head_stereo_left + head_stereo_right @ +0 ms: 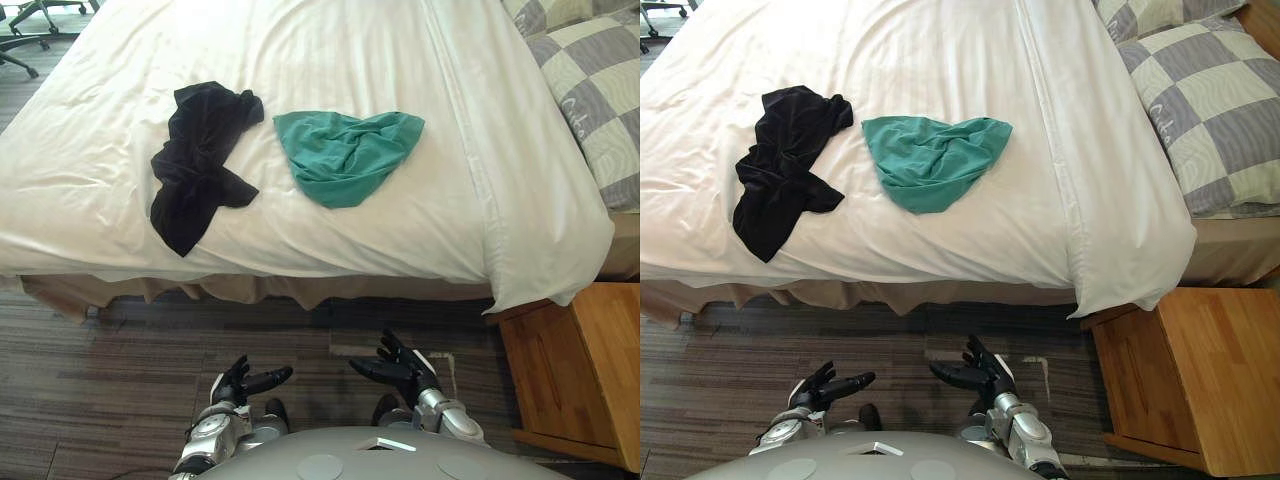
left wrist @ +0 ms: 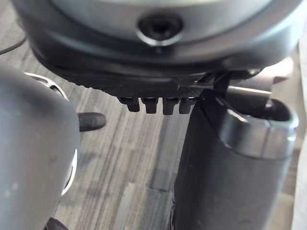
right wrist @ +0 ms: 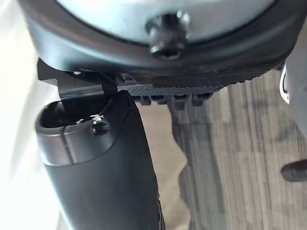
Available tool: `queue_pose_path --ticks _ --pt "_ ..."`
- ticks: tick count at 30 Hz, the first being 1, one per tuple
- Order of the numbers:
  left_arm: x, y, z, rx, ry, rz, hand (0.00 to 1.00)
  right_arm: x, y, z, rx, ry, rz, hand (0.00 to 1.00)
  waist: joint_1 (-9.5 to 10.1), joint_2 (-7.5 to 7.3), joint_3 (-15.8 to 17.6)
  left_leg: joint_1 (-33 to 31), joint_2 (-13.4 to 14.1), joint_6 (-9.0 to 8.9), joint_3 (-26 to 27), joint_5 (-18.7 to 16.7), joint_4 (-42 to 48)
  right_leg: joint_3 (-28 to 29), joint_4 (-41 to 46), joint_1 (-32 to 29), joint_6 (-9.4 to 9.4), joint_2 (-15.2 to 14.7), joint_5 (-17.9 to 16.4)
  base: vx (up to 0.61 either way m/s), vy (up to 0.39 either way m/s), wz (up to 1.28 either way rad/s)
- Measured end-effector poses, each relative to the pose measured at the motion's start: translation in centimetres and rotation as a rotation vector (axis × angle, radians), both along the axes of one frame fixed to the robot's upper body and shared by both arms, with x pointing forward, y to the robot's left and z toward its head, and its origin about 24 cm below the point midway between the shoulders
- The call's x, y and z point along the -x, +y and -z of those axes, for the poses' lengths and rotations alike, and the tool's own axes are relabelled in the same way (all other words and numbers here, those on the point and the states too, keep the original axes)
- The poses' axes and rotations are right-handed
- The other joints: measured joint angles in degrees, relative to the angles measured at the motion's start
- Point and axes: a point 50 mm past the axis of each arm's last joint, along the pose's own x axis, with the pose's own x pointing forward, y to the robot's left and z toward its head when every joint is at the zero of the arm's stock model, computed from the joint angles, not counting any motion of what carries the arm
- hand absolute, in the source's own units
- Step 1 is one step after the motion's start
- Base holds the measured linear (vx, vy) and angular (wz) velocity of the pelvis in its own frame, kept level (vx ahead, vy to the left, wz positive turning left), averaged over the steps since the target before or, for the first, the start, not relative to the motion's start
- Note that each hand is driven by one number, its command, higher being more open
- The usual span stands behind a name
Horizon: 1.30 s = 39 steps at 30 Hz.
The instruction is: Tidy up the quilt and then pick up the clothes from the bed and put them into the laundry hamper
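The black garment (image 1: 200, 160) lies on the white quilt (image 1: 330, 50), its long axis running from 1 to 7 o'clock. The green garment (image 1: 345, 152), just beside it at 3 o'clock, tapers toward 6. At 6 o'clock, above the floor (image 1: 100, 380), the left hand (image 1: 232, 388) and right hand (image 1: 405, 368) hover with fingers (image 1: 272, 377) apart and empty, well apart from the clothes.

A wide bed (image 1: 1232, 255) fills the upper part of the frame, its beige bed skirt (image 1: 250, 290) hanging along the near edge. At the upper right lie checked pillows (image 1: 600, 110) in grey and cream. A light wooden nightstand (image 1: 580, 370) stands in the lower right, just beside the bed's corner. The floor (image 1: 100, 380) is streaked grey-brown across the bottom. Black wheeled bases of office chairs (image 1: 28, 68) show at the upper left
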Motion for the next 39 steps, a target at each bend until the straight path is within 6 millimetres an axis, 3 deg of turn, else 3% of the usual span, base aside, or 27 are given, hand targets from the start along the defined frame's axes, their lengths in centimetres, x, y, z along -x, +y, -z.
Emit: queue_pose_path --ticks 4,8,11,12,13,14,16,18,21,22,23,24,25,26,27,28,29,30,31,32,33,34,35,38,39 --pt "0.9 0.9 0.1 0.020 0.011 -0.080 1.00 2.0 -0.8 0.6 0.020 0.061 0.096 1.00 0.40 -0.81 -0.22 2.27 -0.56 -0.27 0.03 0.54 -2.20 1.61 0.26 1.22 0.00 -0.31 -0.01 -0.01 0.046 0.02" --pt "1.0 1.2 0.0 0.003 -0.002 -0.046 1.00 2.7 -0.3 0.7 -0.008 0.063 0.138 1.00 0.50 -1.70 -0.64 2.84 -0.68 -0.30 0.45 0.52 -2.41 4.53 0.38 1.40 0.05 -0.43 -0.05 -0.03 0.026 -0.07" --pt "0.6 0.8 0.0 -0.001 -0.013 -0.044 1.00 2.5 0.0 0.8 -0.005 0.063 0.097 1.00 1.75 -1.74 -0.73 3.46 -0.44 -0.79 2.39 -0.04 -1.58 7.29 0.43 1.02 0.09 -0.13 -0.30 -0.04 -0.008 -0.28" --pt "0.3 0.6 -0.1 0.001 -0.028 -0.050 1.00 2.1 0.2 0.6 -0.012 0.050 0.083 1.00 1.66 -2.04 -0.41 1.05 0.17 -0.65 2.51 -2.03 2.59 7.90 0.82 0.30 -0.51 -0.29 -0.74 -0.11 -0.036 -0.05" --pt "-0.6 0.6 -0.4 -0.009 -0.070 -0.043 1.00 1.3 0.1 0.4 -0.008 0.026 0.061 1.00 1.53 -1.56 0.68 -4.99 2.63 -0.43 1.41 -6.80 13.52 8.19 2.72 -1.37 -1.31 -0.06 -2.00 -0.16 -0.007 0.06" --pt "-1.6 0.4 -0.7 -0.011 -0.107 -0.048 1.00 0.7 -0.6 0.1 0.012 0.008 0.051 1.00 1.57 -0.05 1.71 -10.32 6.05 -0.53 0.29 -10.62 22.71 8.27 5.98 -3.88 -0.55 0.82 -3.15 -0.16 0.024 0.06" --pt "-2.5 -0.1 -0.9 -0.011 -0.134 -0.038 1.00 -0.7 -1.1 -0.3 0.031 -0.013 0.055 1.00 1.62 1.16 3.24 -13.20 7.82 -0.35 -0.21 -11.41 26.06 8.96 11.10 -7.95 -0.68 0.04 -5.05 -0.15 0.097 -0.07" --pt "-2.5 0.2 -1.0 -0.009 -0.149 -0.041 1.00 -1.4 -1.2 -0.5 0.029 -0.032 0.069 1.00 1.64 0.26 4.57 -13.14 6.49 -0.48 0.54 -10.50 25.15 10.45 14.05 -10.64 -0.28 -2.42 -6.48 -0.12 0.063 -0.18" --pt "-2.0 0.5 -0.9 0.009 -0.165 -0.060 1.00 -1.9 -2.1 -1.0 0.060 -0.057 0.072 1.00 1.38 0.92 4.87 -12.43 11.06 0.90 -1.72 -12.11 26.43 13.07 15.20 -11.63 0.04 -3.99 -6.93 -0.08 0.062 -0.26" --pt "-1.8 0.6 -1.0 0.009 -0.175 -0.063 1.00 -1.7 -2.6 -1.0 0.080 -0.054 0.059 1.00 1.32 0.98 4.86 -12.12 12.84 1.01 -2.76 -11.73 26.42 13.90 15.91 -11.91 1.13 -5.09 -7.05 -0.02 0.225 -0.13" --pt "-1.5 1.0 -1.1 0.017 -0.199 -0.086 1.00 -1.2 -3.5 -1.0 0.110 -0.044 0.045 1.00 1.25 0.93 4.81 -12.17 14.88 1.41 -4.78 -9.76 26.25 15.22 17.69 -12.87 3.56 -7.88 -7.37 -0.01 0.363 -0.05" --pt "-1.4 1.0 -1.1 0.023 -0.205 -0.094 1.00 -1.0 -3.8 -1.0 0.121 -0.039 0.044 1.00 1.17 0.93 4.79 -12.23 15.21 1.67 -5.22 -9.04 26.20 15.61 18.23 -13.17 4.78 -9.18 -7.31 -0.01 0.380 0.08" --pt "-1.3 0.7 -1.0 0.036 -0.214 -0.110 1.00 -0.4 -4.5 -0.9 0.155 -0.027 0.029 1.00 0.97 1.42 4.50 -12.33 15.70 1.69 -4.95 -8.22 25.94 15.87 18.54 -13.36 7.34 -11.79 -6.57 0.00 0.470 0.14" --pt "-1.0 0.7 -1.0 0.041 -0.209 -0.124 1.00 -0.1 -4.7 -0.9 0.160 -0.019 0.030 1.00 0.84 1.69 4.31 -12.22 15.87 0.13 -4.68 -7.80 25.06 15.88 18.26 -13.30 8.33 -12.85 -5.94 0.02 0.572 0.32" --pt "-0.7 0.7 -0.9 0.042 -0.200 -0.130 1.00 0.5 -5.1 -0.9 0.174 -0.026 0.041 1.00 0.24 2.19 3.96 -11.46 15.31 -7.59 -3.39 -6.82 22.28 15.48 16.25 -12.19 9.99 -14.94 -3.22 0.02 0.604 0.28" --pt "-0.8 1.1 -0.9 0.035 -0.200 -0.137 1.00 0.6 -4.4 -0.6 0.151 -0.013 0.060 1.00 0.32 0.58 4.15 -11.55 13.79 -9.10 -2.96 -7.54 23.69 15.91 14.54 -11.08 9.81 -16.77 -1.02 0.05 0.584 0.09" --pt "-0.7 1.7 -0.9 0.036 -0.189 -0.171 1.00 1.0 -3.9 -0.2 0.140 0.009 0.074 1.00 1.49 -0.36 3.40 -11.61 12.96 -8.58 -1.04 -9.05 24.07 15.44 9.07 -10.19 5.00 -16.73 6.43 0.01 0.581 -0.69" --pt "0.2 2.1 -0.7 0.044 -0.151 -0.216 1.00 1.3 -3.2 0.1 0.120 0.025 0.043 1.00 3.83 0.03 2.04 -9.78 13.66 -7.07 3.01 -8.80 21.24 10.53 3.72 -9.83 -1.45 -13.49 15.25 0.01 0.554 -0.84" --pt "0.6 2.3 -0.6 0.041 -0.136 -0.216 1.00 1.3 -2.7 0.1 0.099 0.016 0.016 1.00 3.88 -0.25 1.76 -8.21 13.32 -6.27 3.67 -7.89 19.26 8.61 4.67 -9.45 -0.72 -11.93 14.83 0.06 0.514 -0.85" --pt "1.6 2.5 -0.4 0.039 -0.097 -0.201 1.00 1.8 -1.5 0.2 0.051 -0.007 -0.026 1.00 3.54 -1.17 0.91 -6.06 12.76 -5.46 4.71 -6.20 15.21 6.56 5.25 -7.99 2.03 -7.78 11.98 0.15 0.365 -0.29" --pt "1.8 2.5 -0.3 0.046 -0.083 -0.188 1.00 1.7 -0.9 0.1 0.033 -0.031 -0.036 1.00 3.19 -1.29 0.83 -5.27 12.60 -5.06 5.04 -5.80 13.65 6.38 4.97 -7.09 3.34 -5.61 9.58 0.17 0.366 -0.15" --pt "1.8 2.6 -0.3 0.047 -0.061 -0.141 1.00 1.3 -0.1 -0.2 0.003 -0.073 -0.054 1.00 2.32 -1.40 0.75 -5.13 11.85 -3.86 5.17 -4.98 11.91 7.66 3.86 -6.16 3.89 -1.62 6.29 0.12 0.285 0.11" --pt "1.3 2.5 -0.3 0.053 -0.060 -0.110 1.00 1.1 0.6 -0.3 -0.027 -0.095 -0.086 1.00 1.40 -1.45 0.73 -5.21 10.32 -2.89 5.27 -4.34 10.49 8.15 1.12 -4.82 3.22 0.66 4.99 0.07 0.209 0.13" --pt "0.5 1.8 -0.2 0.043 -0.048 -0.050 1.00 0.4 2.3 -0.6 -0.086 -0.123 -0.164 1.00 2.06 -2.17 -0.17 -2.94 5.77 -2.28 8.37 -3.93 7.70 9.97 -4.86 -2.22 3.05 -0.62 5.46 0.03 0.107 -0.24" --pt "0.5 1.6 -0.2 0.045 -0.046 -0.053 1.00 0.3 2.3 -0.7 -0.086 -0.124 -0.187 1.00 2.00 -1.74 -0.46 -2.43 5.63 -2.20 8.89 -3.85 7.29 10.60 -4.86 -2.23 3.04 -0.65 5.45 -0.01 0.064 -0.36"
